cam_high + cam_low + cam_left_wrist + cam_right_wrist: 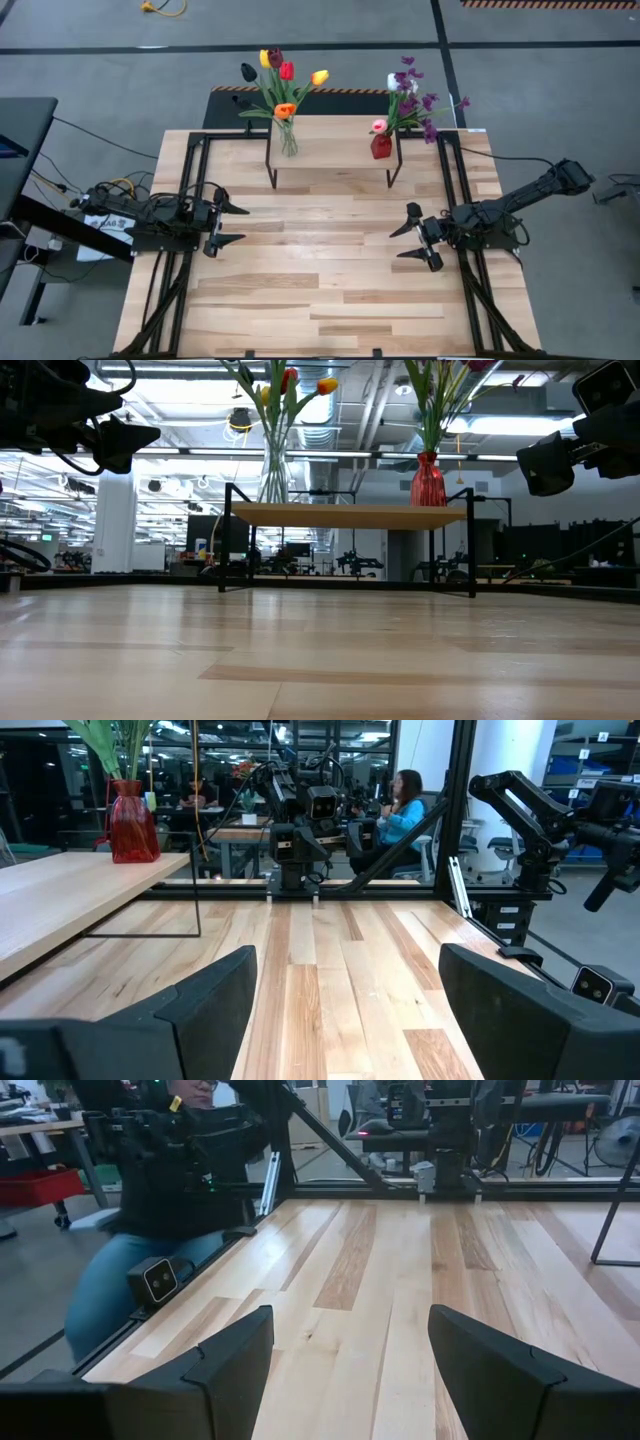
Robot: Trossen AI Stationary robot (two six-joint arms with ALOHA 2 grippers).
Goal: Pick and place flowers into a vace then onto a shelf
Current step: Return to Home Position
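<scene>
A light-wood shelf [330, 152] on thin black legs stands at the table's far side. On its left end a clear glass vase [288, 138] holds tulips [281, 72] in red, yellow, orange and dark. On its right end a red vase [381, 146] holds purple sprigs and a pink bloom [412, 98]. My left gripper [232, 225] hovers open over the table's left side. My right gripper [411, 242] hovers open over the right side. Neither is near the shelf. The low view shows both vases standing upright on the shelf board [350, 515].
The black frame rails [188, 180] run along the table's left and right sides. Bare tabletop [320, 270] lies between the two grippers and in front of the shelf. A seated person [402, 810] shows in the room beyond the table.
</scene>
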